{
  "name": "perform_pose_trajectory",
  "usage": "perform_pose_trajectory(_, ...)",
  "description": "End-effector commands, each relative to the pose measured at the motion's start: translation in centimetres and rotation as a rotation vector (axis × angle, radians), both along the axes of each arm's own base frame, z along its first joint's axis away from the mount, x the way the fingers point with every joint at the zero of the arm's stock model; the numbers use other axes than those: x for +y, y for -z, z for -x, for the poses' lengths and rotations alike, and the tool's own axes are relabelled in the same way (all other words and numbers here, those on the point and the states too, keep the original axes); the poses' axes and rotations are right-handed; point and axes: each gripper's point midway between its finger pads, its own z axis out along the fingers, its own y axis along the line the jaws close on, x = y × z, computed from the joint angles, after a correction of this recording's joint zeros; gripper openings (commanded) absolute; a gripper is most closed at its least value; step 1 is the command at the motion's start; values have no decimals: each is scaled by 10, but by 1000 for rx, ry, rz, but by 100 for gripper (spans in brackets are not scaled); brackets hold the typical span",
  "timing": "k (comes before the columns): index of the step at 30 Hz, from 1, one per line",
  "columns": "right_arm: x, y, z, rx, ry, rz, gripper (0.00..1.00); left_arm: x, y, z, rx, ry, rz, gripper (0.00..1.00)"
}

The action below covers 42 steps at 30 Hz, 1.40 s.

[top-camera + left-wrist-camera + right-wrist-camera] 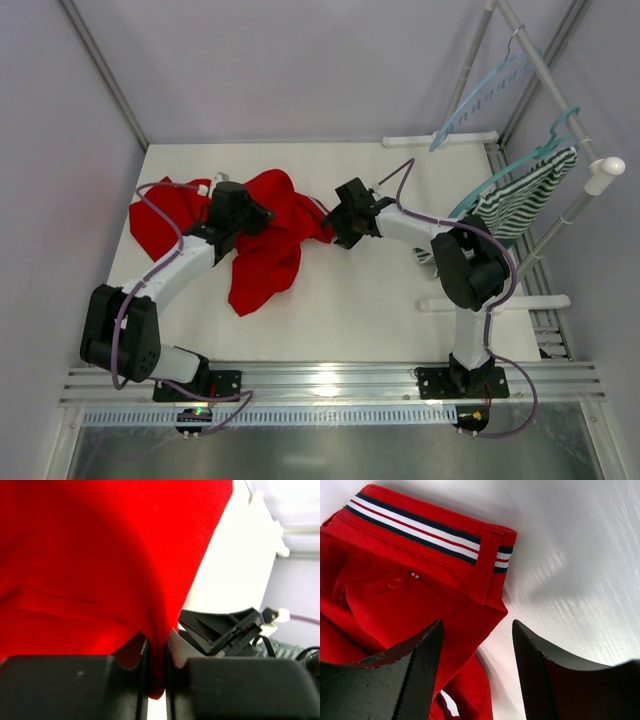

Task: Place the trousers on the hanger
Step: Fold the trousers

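The red trousers [265, 235] lie crumpled on the white table, left of centre. My left gripper [258, 212] is raised well above the table and is shut on a fold of the red cloth [90, 555], which is pinched between its fingers [142, 665]. My right gripper [335, 225] hovers at the trousers' right edge, open, with the striped waistband [420, 527] just ahead of its fingertips [432, 640] and nothing between them. The pale blue hanger [480, 95] hangs from the rack at the back right, far from both grippers.
A darker teal hanger [520, 160] carrying a green-and-white striped garment [525, 195] hangs on the white clothes rack [600, 175] at the right. The rack's feet [440, 140] rest on the table. Walls close in the left and back.
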Motion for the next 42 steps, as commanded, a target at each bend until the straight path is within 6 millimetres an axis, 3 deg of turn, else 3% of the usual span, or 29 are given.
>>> perform_pose_trajectory(1, 11, -4, -1, -6, 9, -58, 61, 41, -27, 1, -61, -97, -116, 9)
perform_pose_trajectory(6, 17, -3, -4, 7, 47, -94, 62, 74, -37, 16, -92, -180, -184, 0)
perform_pose_trajectory(10, 39, -4, -6, 29, 29, -166, 62, 82, -38, 27, -100, -195, -202, 0)
perform_pose_trajectory(14, 46, 3, -10, 46, 36, -170, 57, 92, -38, 37, -89, -217, -230, 0)
perform_pose_trajectory(16, 40, 4, -16, 29, 46, -149, 35, 101, -44, 40, -101, -241, -249, 0)
perform_pose_trajectory(17, 37, -2, -22, 14, 49, -142, 13, 106, -42, 43, -88, -248, -264, 0)
perform_pose_trajectory(18, 27, -6, -29, -2, 60, -124, 5, 114, -45, 43, -90, -261, -278, 0)
perform_pose_trajectory(20, 9, -36, -45, -89, 58, -67, 4, 138, -53, 42, -87, -316, -288, 0)
perform_pose_trajectory(21, -10, -50, -58, -157, 52, 2, 4, 149, -55, 42, -81, -330, -303, 0)
perform_pose_trajectory(23, -31, -105, -67, -265, 44, 84, 4, 168, -65, 34, -77, -361, -288, 0)
perform_pose_trajectory(24, -41, -124, -68, -305, 46, 136, 4, 193, -66, 31, -60, -419, -288, 0)
perform_pose_trajectory(25, -66, -154, -63, -360, 50, 257, 4, 202, -68, 29, -46, -427, -282, 0)
perform_pose_trajectory(26, -77, -168, -58, -384, 59, 298, 4, 207, -82, 23, -61, -425, -265, 0)
perform_pose_trajectory(27, -87, -177, -52, -396, 64, 330, 4, 221, -80, 16, -37, -446, -266, 0)
perform_pose_trajectory(28, -104, -171, -42, -385, 70, 404, 4, 224, -81, 15, -18, -439, -282, 0)
perform_pose_trajectory(29, -115, -191, -31, -427, 78, 410, 3, 229, -99, 8, -47, -448, -294, 0)
perform_pose_trajectory(30, -122, -193, -26, -443, 77, 428, 4, 234, -96, 1, -27, -452, -308, 0)
perform_pose_trajectory(31, -133, -183, -15, -429, 74, 463, 4, 238, -96, 0, -9, -447, -330, 0)
perform_pose_trajectory(33, -149, -193, 1, -459, 73, 495, 4, 247, -109, -10, -11, -463, -349, 0)
perform_pose_trajectory(35, -161, -178, 14, -443, 48, 550, 4, 266, -114, -11, 2, -500, -347, 0)
perform_pose_trajectory(36, -165, -185, 20, -466, 47, 547, 4, 268, -119, -12, -6, -498, -331, 0)
perform_pose_trajectory(37, -168, -176, 25, -452, 36, 560, 4, 284, -128, -14, -18, -535, -323, 0)
perform_pose_trajectory(39, -171, -175, 33, -453, 17, 565, 4, 295, -145, -15, -40, -552, -312, 0)
perform_pose_trajectory(42, -174, -169, 38, -444, -4, 576, 4, 312, -152, -9, -25, -583, -328, 0)
